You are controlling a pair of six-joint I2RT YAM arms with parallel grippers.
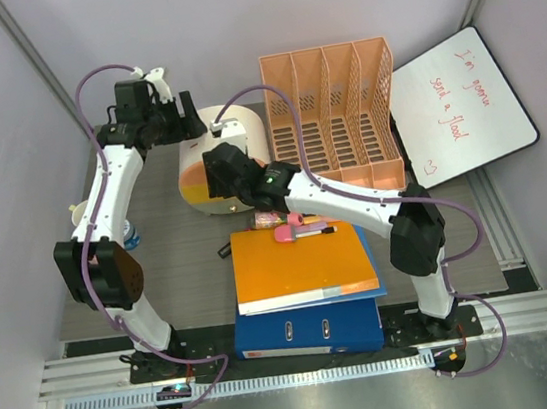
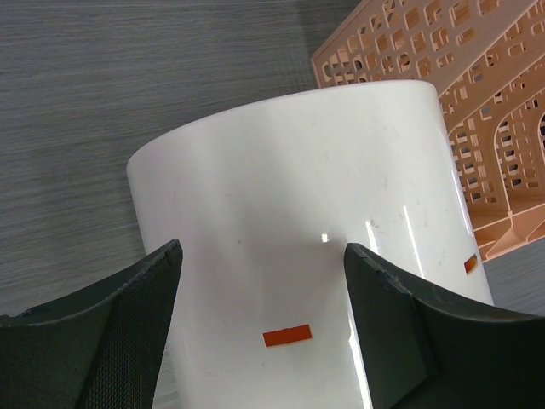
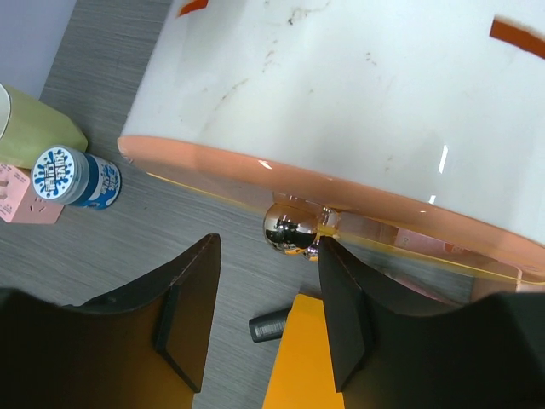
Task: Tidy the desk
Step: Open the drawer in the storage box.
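Both arms are at the white bread bin [image 1: 250, 142], which stands upright near the far left part of the desk [image 1: 181, 267], just beside the peach file sorter [image 1: 333, 116]. The desk itself spreads under everything, with its black strip and metal rail along the near edge. The step in hand looks like opening this bread bin by its knob.

The left gripper [image 2: 264, 256] is spread wide, facing the curved white wall from the far side. It holds nothing, and I cannot tell whether its fingers [image 2: 111, 332] touch the wall.

The right gripper [image 3: 268, 256] is at the lid end, jaws parted about halfway and empty. The chrome knob [image 3: 291, 226] on the peach lid [image 3: 255, 175] sits just beyond the tip of one finger, within the span of the gap.

If the knob is the target, the next move calls for bringing the right jaws forward around it before closing. The bread bin may shift as the lid opens, so the left gripper would do well to steady the wall.

Toward the near edge lie an orange folder [image 1: 301, 261] on a blue binder [image 1: 310, 329], and a small blue-capped bottle [image 3: 77, 175] stands near the left edge.
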